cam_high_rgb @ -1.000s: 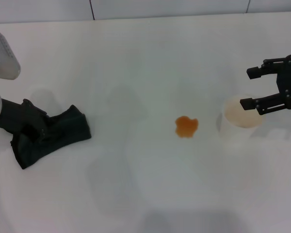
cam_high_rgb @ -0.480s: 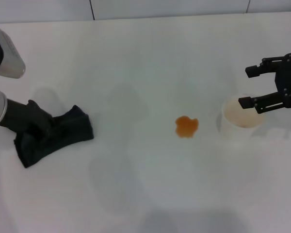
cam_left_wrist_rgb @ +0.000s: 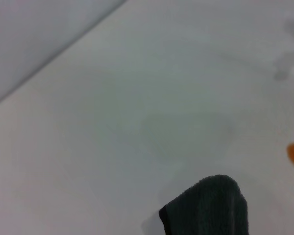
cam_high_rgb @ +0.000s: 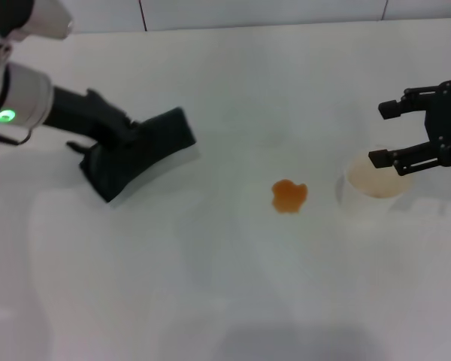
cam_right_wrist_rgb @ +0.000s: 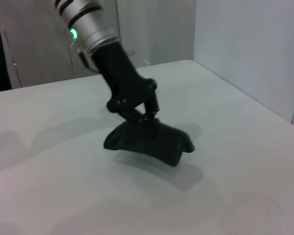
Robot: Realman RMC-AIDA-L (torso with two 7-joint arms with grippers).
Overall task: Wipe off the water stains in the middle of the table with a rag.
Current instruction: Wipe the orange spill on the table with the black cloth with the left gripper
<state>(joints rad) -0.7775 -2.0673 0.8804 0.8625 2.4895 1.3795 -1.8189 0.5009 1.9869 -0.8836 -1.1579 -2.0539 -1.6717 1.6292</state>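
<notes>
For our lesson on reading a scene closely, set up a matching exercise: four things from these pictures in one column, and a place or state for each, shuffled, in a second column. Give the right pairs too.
Things:
1. rag
2. water stains
3. paper cup
4. right gripper

Places or states:
A. orange-brown blot lying bare on the table
B. open, hovering over the cup
C. held by the left gripper, off the table
D. standing on the table beside the blot, on the robot's right

Pairs: 1-C, 2-A, 3-D, 4-B
</notes>
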